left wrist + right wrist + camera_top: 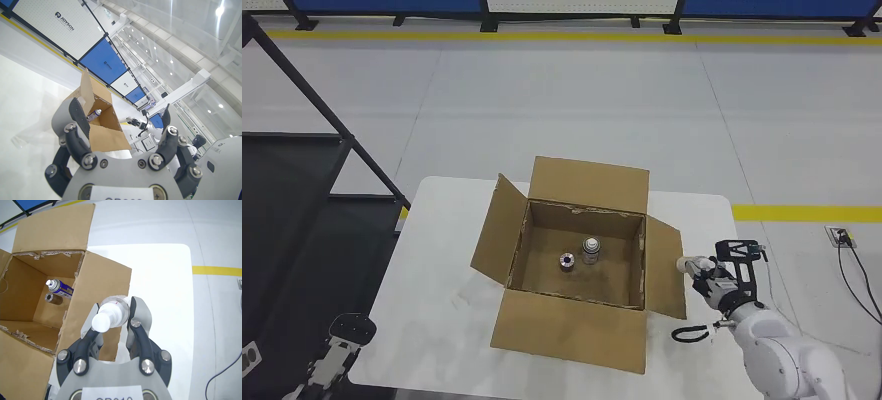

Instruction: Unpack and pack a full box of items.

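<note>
An open cardboard box (572, 330) stands mid-table with its flaps spread. Inside it are a blue spray can (591, 249) (58, 288) (94, 114) and a short metal cylinder (566, 262) (53, 299). My right gripper (700, 270) (113, 305) hovers just outside the box's right flap, shut on a clear bottle with a white cap (103, 321) (685, 264). My left gripper (350, 328) (121, 108) is open and holds nothing, raised by the table's front left corner and well away from the box (107, 134).
The white table (442, 290) has bare surface left and right of the box. A dark framed stand (302, 200) sits to the left of the table. A cable (854, 275) lies on the floor at the right, near a yellow line (807, 212).
</note>
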Robot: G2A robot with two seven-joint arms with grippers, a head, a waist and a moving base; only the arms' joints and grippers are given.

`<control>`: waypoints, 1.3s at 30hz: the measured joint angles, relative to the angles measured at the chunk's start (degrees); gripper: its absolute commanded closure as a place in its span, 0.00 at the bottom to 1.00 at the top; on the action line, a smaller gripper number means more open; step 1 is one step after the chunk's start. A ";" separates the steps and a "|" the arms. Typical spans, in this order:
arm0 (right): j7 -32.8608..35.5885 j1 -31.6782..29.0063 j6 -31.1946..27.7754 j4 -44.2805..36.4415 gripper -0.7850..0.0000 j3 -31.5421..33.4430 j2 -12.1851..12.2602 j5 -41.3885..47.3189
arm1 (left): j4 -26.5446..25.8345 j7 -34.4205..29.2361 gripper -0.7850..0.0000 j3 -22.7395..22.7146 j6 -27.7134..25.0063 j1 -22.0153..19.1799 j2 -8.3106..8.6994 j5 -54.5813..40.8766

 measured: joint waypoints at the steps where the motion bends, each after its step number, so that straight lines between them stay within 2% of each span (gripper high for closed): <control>1: -0.29 0.49 -0.48 1.38 1.00 0.15 -0.02 0.76 | 0.00 0.00 0.00 0.00 0.00 0.00 0.00 0.00; 10: -2.22 5.99 0.13 13.09 1.00 0.23 -0.31 3.67 | 0.00 0.00 0.00 0.00 0.00 0.00 0.00 0.00; 17: 0.10 11.29 4.25 19.91 1.00 0.78 -0.12 -0.80 | 0.00 0.00 0.00 0.00 0.00 0.00 0.00 0.00; 28: 1.83 19.45 -1.59 34.25 1.00 0.18 0.23 -1.99 | 0.00 0.00 0.00 0.00 0.00 0.00 0.00 0.00; 31: 2.03 20.51 -1.93 36.06 0.59 -0.78 0.14 -2.35 | 0.00 0.00 0.00 0.00 0.00 0.00 0.00 0.00; 32: 2.02 20.70 -2.15 36.39 0.49 -1.07 0.11 -2.31 | 0.00 0.00 0.00 0.00 0.00 0.00 0.00 0.00; 33: 2.10 20.80 -2.43 36.56 0.15 -1.20 0.09 -2.13 | 0.00 0.00 0.00 0.00 0.00 0.00 0.00 0.00; 34: 2.26 20.88 -2.66 36.71 0.02 -1.26 0.09 -1.95 | 0.00 0.00 0.00 0.00 0.00 0.00 0.00 0.00; 39: 1.52 20.63 -2.37 35.94 0.00 -1.20 0.10 -1.74 | 0.00 0.00 0.00 0.00 0.00 0.00 0.00 0.00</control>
